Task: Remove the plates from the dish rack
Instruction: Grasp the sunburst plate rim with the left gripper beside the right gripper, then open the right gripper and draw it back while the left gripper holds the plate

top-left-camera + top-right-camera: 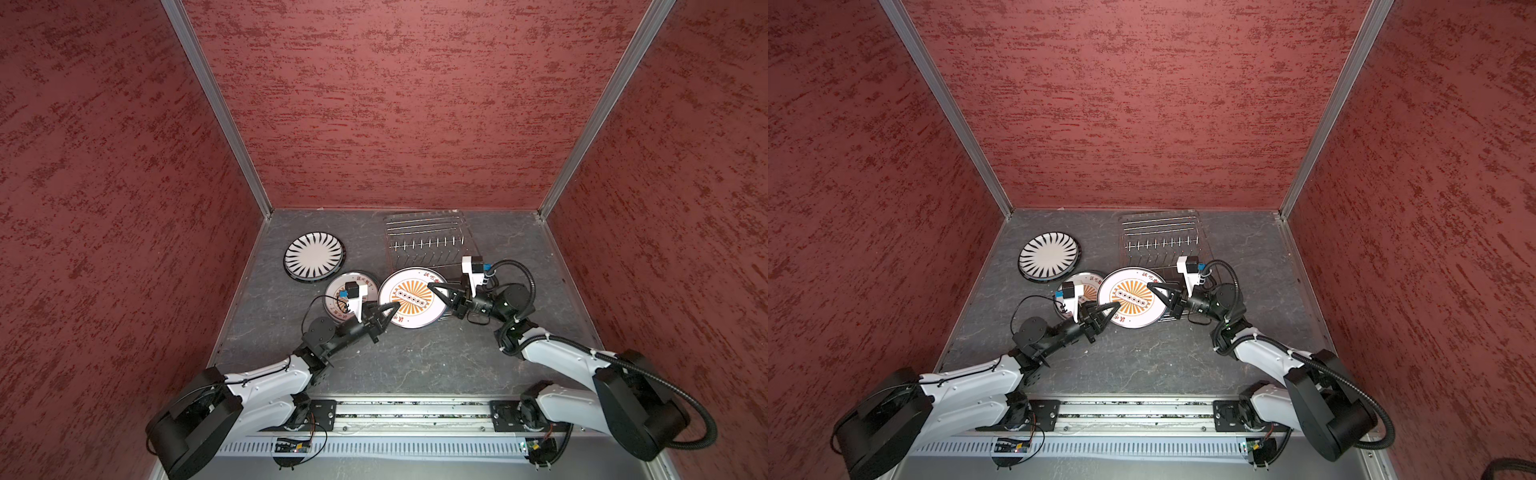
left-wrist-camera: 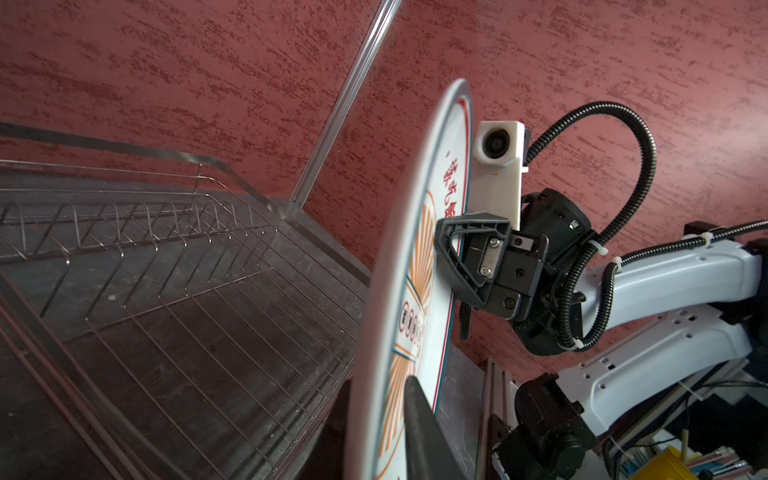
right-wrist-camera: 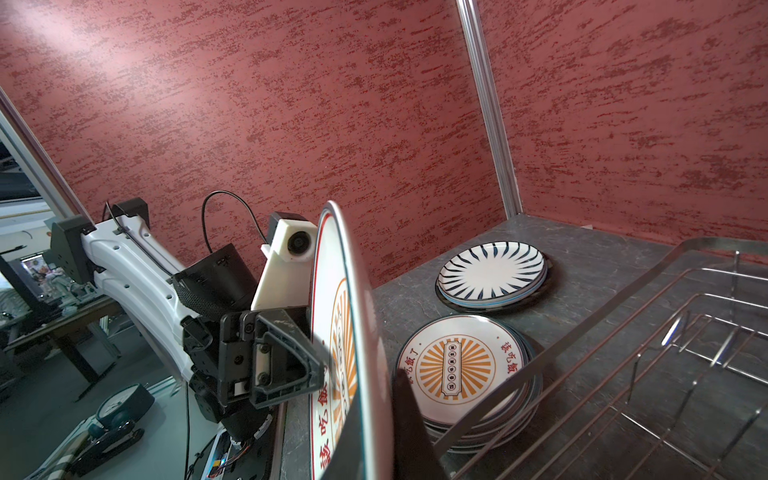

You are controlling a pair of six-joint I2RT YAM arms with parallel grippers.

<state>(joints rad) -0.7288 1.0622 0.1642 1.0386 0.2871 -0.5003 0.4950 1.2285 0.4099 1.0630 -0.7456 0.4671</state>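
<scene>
A white plate with an orange sunburst [image 1: 411,297] [image 1: 1131,297] hangs in mid-air in front of the dish rack [image 1: 428,232] [image 1: 1163,232], which holds no plates. My left gripper [image 1: 395,306] [image 1: 1116,306] is closing on its lower left rim. My right gripper [image 1: 432,286] [image 1: 1152,286] is shut on its right rim. In the left wrist view the plate [image 2: 415,291] stands edge-on in my left gripper [image 2: 390,407]. In the right wrist view its rim [image 3: 332,291] sits between the fingers of my right gripper [image 3: 374,399].
A stack of sunburst plates [image 1: 334,305] [image 3: 453,365] lies on the grey table left of the held plate, partly under the left wrist. A black radial-stripe plate [image 1: 313,255] [image 3: 490,270] tops another stack at the far left. Red walls enclose three sides.
</scene>
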